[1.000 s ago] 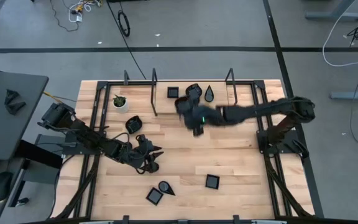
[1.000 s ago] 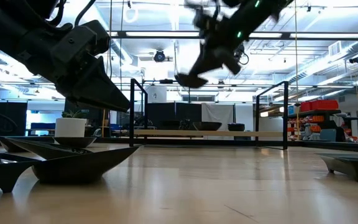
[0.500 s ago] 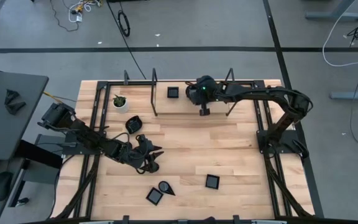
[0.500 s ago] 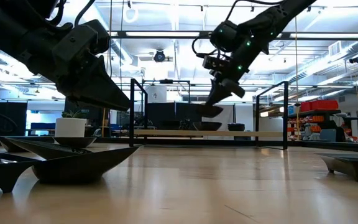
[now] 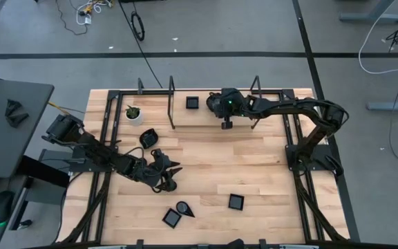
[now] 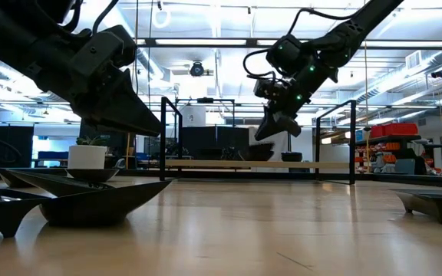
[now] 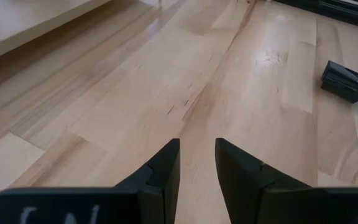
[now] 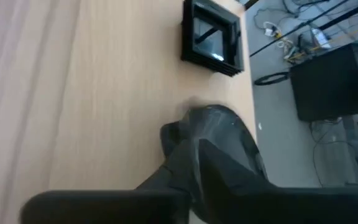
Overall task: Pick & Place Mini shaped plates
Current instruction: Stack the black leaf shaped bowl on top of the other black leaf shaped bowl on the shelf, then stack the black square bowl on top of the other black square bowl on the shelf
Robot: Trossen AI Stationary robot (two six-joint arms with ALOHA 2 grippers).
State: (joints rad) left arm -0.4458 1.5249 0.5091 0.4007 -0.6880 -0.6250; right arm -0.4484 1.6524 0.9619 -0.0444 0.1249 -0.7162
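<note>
Plates (image 5: 235, 202) lie scattered on the worktop (image 5: 254, 166), several near its front edge and others at the back. Within the last second the right arm has been swung from the middle of the worktop to the back edge and brought low. In its wrist view a rounded plate (image 8: 224, 134) is seen at the tips of the right pincer (image 5: 226, 123), near a square plate (image 8: 211, 38). Whether that pincer has let go cannot be told. The placing step is judged to be all but finished. The left pincer (image 5: 175, 177) is held low at the left, slightly parted and empty.
</note>
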